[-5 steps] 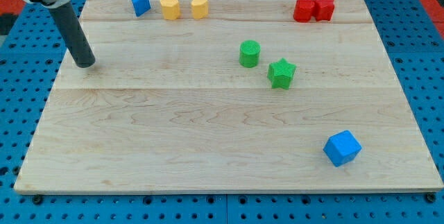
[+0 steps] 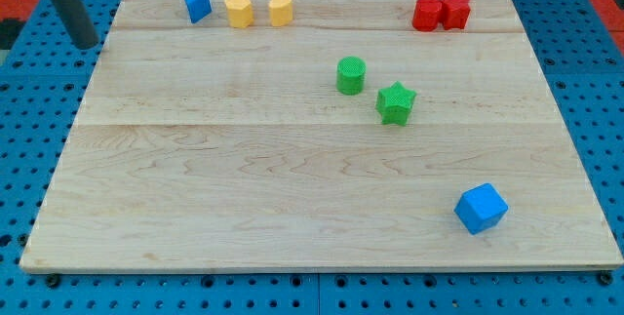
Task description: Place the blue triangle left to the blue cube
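The blue triangle [image 2: 196, 4] lies at the board's top left edge. The blue cube [image 2: 481, 208] sits near the bottom right corner, far from the triangle. My tip [image 2: 87, 44] is off the board's top left corner, over the blue pegboard, to the left of and a little below the blue triangle, not touching any block.
Two yellow blocks [image 2: 239, 10] [image 2: 281, 8] stand just right of the blue triangle. A green cylinder [image 2: 351, 75] and a green star [image 2: 396, 102] sit mid-board. A red block [image 2: 426, 13] and a red star [image 2: 455, 9] touch at the top right. The wooden board [image 2: 244, 178] lies on blue pegboard.
My tip has moved up and to the left, from the board's left part to off its top left corner. No block has moved.
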Controlling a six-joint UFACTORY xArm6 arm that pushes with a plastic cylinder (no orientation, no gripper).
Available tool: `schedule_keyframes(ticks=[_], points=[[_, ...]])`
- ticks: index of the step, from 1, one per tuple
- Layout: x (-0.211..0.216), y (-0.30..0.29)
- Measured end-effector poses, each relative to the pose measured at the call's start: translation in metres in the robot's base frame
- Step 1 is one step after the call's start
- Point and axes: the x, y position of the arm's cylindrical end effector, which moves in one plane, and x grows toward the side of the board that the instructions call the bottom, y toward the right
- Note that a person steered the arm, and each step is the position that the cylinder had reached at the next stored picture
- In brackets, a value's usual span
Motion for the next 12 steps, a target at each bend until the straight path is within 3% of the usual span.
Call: schedule_keyframes(ticks=[2, 3, 4, 6, 7, 8, 10, 12], points=[[-0.006, 0.000], [-0.037, 0.000], [-0.039, 0.000], [-0.113, 0.067], [-0.113, 0.082], [-0.102, 0.147], [-0.048, 0.156], [-0.009, 0.249]])
